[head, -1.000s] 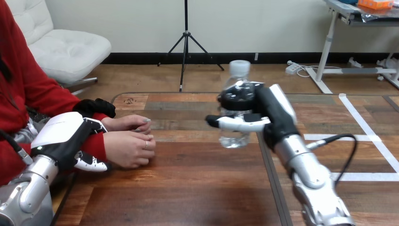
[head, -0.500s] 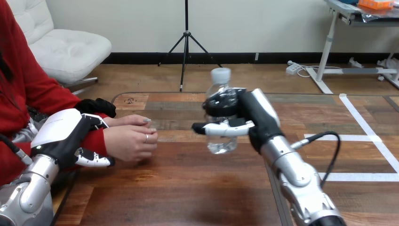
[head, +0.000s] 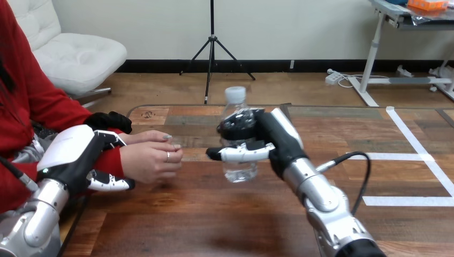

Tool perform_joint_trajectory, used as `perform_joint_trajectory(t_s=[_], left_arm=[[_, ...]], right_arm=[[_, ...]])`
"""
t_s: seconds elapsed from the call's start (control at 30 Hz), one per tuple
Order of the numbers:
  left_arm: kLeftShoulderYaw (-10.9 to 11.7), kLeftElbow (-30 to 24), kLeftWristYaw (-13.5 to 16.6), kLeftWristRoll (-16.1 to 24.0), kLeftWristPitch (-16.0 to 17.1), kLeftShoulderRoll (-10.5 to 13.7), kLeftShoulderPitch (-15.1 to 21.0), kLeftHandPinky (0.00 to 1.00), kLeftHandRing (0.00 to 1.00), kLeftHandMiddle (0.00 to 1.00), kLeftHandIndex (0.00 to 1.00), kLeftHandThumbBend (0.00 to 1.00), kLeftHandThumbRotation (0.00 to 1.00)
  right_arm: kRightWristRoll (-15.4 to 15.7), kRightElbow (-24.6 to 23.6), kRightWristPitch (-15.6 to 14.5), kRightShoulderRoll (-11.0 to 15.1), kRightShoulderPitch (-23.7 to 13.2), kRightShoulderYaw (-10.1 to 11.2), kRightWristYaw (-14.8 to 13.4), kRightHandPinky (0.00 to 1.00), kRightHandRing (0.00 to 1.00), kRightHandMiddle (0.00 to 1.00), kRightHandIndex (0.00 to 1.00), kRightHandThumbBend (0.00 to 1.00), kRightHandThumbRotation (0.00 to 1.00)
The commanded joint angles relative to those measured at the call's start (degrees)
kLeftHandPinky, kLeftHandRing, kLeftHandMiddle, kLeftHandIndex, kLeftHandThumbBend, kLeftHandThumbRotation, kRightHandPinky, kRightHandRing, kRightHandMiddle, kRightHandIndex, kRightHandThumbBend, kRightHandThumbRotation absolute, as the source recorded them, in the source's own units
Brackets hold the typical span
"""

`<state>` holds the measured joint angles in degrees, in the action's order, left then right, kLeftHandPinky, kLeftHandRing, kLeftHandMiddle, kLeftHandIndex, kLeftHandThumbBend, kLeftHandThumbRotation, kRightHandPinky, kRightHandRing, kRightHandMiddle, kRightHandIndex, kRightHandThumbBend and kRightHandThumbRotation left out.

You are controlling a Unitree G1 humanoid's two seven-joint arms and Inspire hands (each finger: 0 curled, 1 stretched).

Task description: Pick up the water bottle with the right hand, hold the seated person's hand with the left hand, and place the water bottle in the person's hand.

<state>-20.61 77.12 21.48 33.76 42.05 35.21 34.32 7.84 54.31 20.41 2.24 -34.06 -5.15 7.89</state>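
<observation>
A clear water bottle (head: 236, 168) with a white cap is held upright above the table by my right hand (head: 267, 140), whose fingers and thumb are curled round its middle. It hangs a short way right of the person's hands (head: 150, 160), which rest together on the table at the left. My left hand (head: 75, 155) sits at the red-sleeved wrist (head: 110, 160) of the nearer one, with its fingers curled round the wrist from above and its thumb beneath.
The wooden table (head: 214, 214) has a seam running front to back under my right arm. White tape lines (head: 423, 155) mark its right part. A black cable (head: 358, 171) loops off my right forearm.
My right hand has carried the bottle leftward and a little lower, closer to the person's hands. My left hand has stayed at the wrist, and the person's nearer hand has edged right.
</observation>
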Motion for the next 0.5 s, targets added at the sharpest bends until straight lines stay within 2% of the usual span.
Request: perform_joint_trajectory(t_s=[0.0, 0.33, 0.47], left_arm=[[0.66, -2.45, 1.45, -0.86, 2.80, -2.52, 0.47, 0.38, 0.44, 0.52, 0.56, 0.74, 0.18], [0.52, -3.03, 2.98, -0.47, 3.81, -2.28, -0.41, 0.38, 0.44, 0.52, 0.56, 0.75, 0.20], [0.85, -3.04, 2.45, -0.95, 4.03, -2.20, -0.90, 0.38, 0.44, 0.52, 0.55, 0.76, 0.21]], right_arm=[[0.50, 3.47, 3.43, -1.69, -9.27, -0.70, 0.45, 0.27, 0.34, 0.44, 0.46, 0.90, 0.00], [0.30, 9.49, 4.14, -4.02, -12.09, -1.14, 3.79, 0.28, 0.35, 0.44, 0.46, 0.88, 0.00], [0.74, 11.47, 5.48, -5.29, -12.80, -1.50, 5.23, 0.28, 0.36, 0.45, 0.46, 0.88, 0.00]])
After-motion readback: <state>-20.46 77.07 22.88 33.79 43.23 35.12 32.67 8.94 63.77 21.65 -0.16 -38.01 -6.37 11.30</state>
